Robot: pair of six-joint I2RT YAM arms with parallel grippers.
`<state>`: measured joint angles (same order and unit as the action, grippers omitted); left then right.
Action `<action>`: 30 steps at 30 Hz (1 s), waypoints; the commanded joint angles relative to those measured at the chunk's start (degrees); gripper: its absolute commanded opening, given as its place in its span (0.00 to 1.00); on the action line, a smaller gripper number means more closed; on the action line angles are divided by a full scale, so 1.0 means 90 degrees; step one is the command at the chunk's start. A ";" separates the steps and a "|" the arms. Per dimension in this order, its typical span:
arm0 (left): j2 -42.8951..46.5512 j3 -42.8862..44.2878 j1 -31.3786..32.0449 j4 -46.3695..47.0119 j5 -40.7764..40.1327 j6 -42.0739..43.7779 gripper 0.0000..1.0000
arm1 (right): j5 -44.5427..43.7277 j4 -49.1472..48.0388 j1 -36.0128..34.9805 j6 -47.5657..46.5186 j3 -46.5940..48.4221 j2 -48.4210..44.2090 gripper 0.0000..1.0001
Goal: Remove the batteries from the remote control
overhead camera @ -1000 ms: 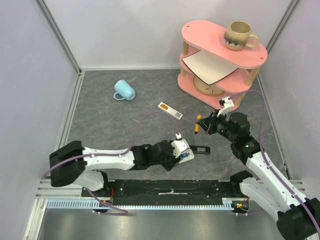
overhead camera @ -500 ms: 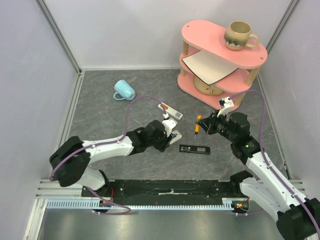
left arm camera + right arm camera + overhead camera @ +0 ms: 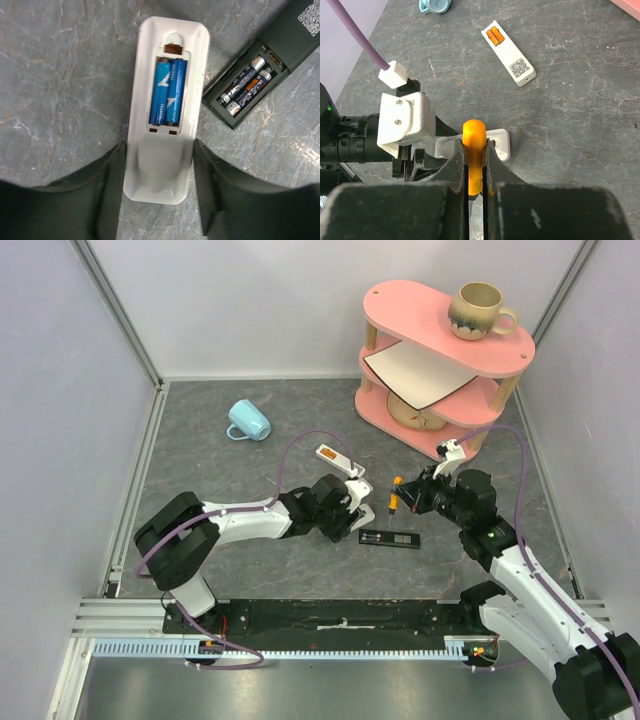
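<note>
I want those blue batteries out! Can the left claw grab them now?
Probably not: the left claw seems clamped on the white remote at its end, so it is busy. The blue batteries lie uncovered, though.

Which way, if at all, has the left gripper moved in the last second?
Yes. The left gripper moved away from the arm bases, from the left end of the black remote toward the far white remote.
</note>
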<state>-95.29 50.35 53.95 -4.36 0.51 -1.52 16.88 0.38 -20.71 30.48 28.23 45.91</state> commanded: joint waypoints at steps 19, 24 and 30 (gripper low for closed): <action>0.0207 -0.0184 -0.0057 0.0680 -0.0282 0.0491 0.83 | 0.0419 -0.2121 0.0035 0.0607 -0.0363 0.0875 0.00; 0.0119 -0.0320 -0.0174 0.0738 -0.0184 0.0335 0.81 | 0.0302 -0.2883 0.0016 0.0754 -0.0305 0.1529 0.00; 0.0031 -0.0243 -0.0350 0.0729 0.0225 0.0286 0.59 | 0.0117 -0.3206 -0.0013 0.0666 -0.0031 0.2154 0.00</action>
<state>-94.00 47.64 51.72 -0.23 -0.47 1.30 19.35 -22.48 -20.62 36.49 25.21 63.35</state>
